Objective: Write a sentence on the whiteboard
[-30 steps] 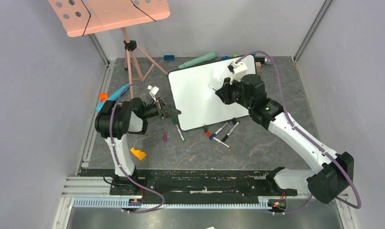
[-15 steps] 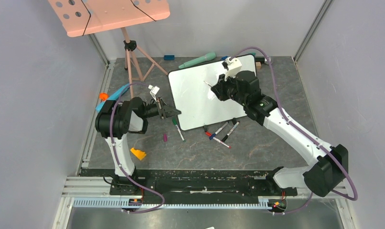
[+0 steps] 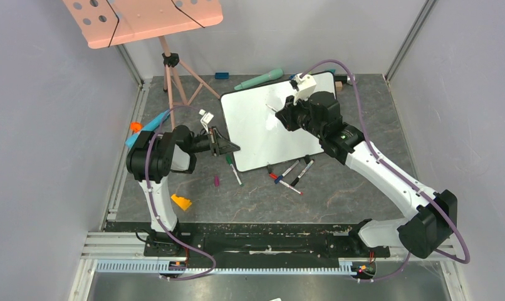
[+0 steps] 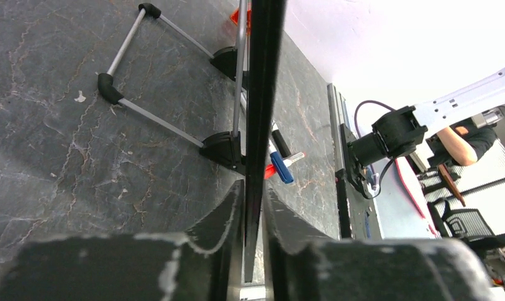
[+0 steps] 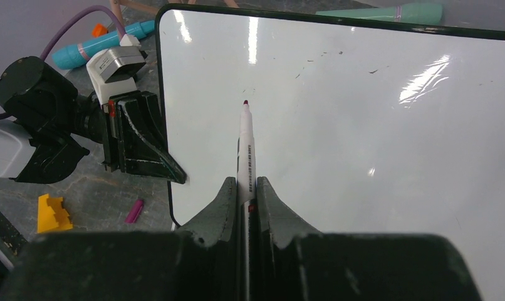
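Two black hard-plastic grippers meet one large glossy white rectangular whiteboard (image 3: 253, 135) with a thin dark frame and rounded corners, which rests mid-way across the dark, marble-veined worktop (image 3: 344, 194). The left gripper (image 3: 235, 148) is clamped over the board's left frame, one finger on each face. The right gripper (image 5: 245, 185) is closed tight on one slim white cylindrical marker (image 5: 245, 141), and I cannot tell whether its dark red tip touches the shiny surface. One green-capped pen (image 3: 232, 168) and one small magenta cap (image 3: 217, 180) lie by the board's near-left corner.
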{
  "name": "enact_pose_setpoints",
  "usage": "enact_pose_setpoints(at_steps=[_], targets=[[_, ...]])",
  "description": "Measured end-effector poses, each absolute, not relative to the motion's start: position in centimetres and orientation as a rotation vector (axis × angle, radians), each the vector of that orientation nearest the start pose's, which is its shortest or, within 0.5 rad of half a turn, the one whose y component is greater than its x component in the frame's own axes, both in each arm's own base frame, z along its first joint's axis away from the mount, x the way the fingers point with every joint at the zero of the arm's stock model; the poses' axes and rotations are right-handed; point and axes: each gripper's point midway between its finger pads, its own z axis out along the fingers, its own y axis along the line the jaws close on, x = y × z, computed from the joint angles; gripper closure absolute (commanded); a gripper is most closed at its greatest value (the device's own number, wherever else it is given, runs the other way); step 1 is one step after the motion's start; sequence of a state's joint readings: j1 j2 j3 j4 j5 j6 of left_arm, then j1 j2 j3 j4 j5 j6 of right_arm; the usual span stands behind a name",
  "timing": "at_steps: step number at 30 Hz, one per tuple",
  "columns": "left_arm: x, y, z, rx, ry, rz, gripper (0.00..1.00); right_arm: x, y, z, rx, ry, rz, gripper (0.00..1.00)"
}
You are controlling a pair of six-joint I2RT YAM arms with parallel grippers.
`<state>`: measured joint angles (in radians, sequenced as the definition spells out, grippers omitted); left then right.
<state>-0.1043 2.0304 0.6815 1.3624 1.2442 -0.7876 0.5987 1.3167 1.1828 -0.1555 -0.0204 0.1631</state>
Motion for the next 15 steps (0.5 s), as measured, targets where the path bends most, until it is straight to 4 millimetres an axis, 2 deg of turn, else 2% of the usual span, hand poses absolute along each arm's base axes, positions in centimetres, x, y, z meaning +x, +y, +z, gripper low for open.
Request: enact_pose_setpoints(at_steps=[4,15], targets=[[33.34,-21.16,9.78,0.566,1.729,-1.587,0.96,35.08,25.18,28.52,-0.424,1.848,0.544,1.00],[33.33,-21.26,9.70,0.596,1.712,-1.569,0.98,35.00,25.28,28.52,-0.426,1.848,0.546,1.00]])
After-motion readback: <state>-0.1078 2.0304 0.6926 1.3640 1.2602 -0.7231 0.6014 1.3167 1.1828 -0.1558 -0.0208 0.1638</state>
